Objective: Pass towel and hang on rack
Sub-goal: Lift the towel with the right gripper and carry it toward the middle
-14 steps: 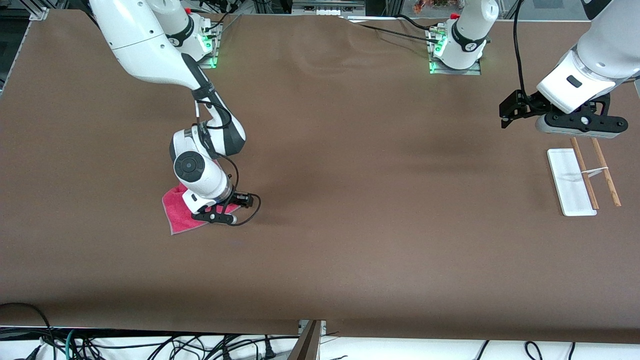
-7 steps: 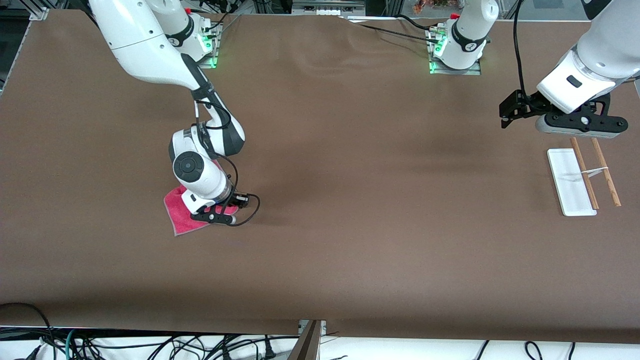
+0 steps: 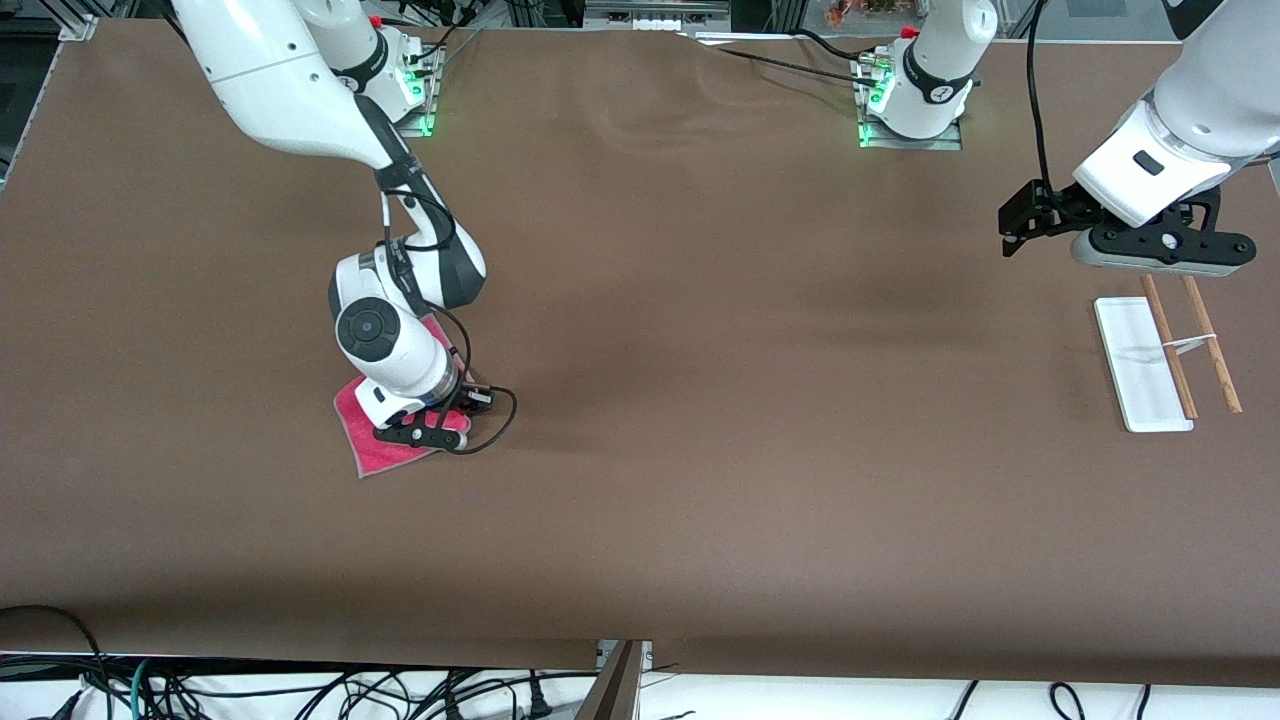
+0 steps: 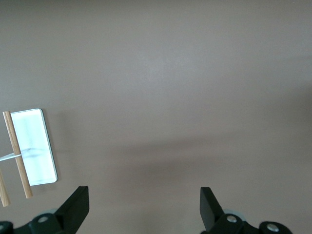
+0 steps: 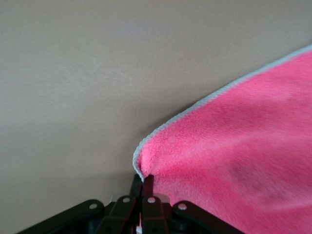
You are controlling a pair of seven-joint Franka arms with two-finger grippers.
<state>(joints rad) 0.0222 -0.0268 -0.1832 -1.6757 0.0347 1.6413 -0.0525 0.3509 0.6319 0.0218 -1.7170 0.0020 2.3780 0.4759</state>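
Towel [image 3: 375, 452] sits under my right gripper [image 3: 424, 436]; only the right wrist view shows fingers [image 5: 146, 187] pinched on its corner [image 5: 141, 168]. Left gripper [image 4: 144, 207] waits spread wide near the rack [image 3: 1165, 350].

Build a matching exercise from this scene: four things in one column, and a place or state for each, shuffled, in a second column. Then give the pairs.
Things:
1. towel
2. rack
3. left gripper
4. right gripper

Places or states:
A. fingers spread wide, nothing between them
B. fingers closed on a pink corner
C. stands at the left arm's end of the table, nothing draped on it
D. lies pink side up at the right arm's end of the table

Pairs: 1-D, 2-C, 3-A, 4-B
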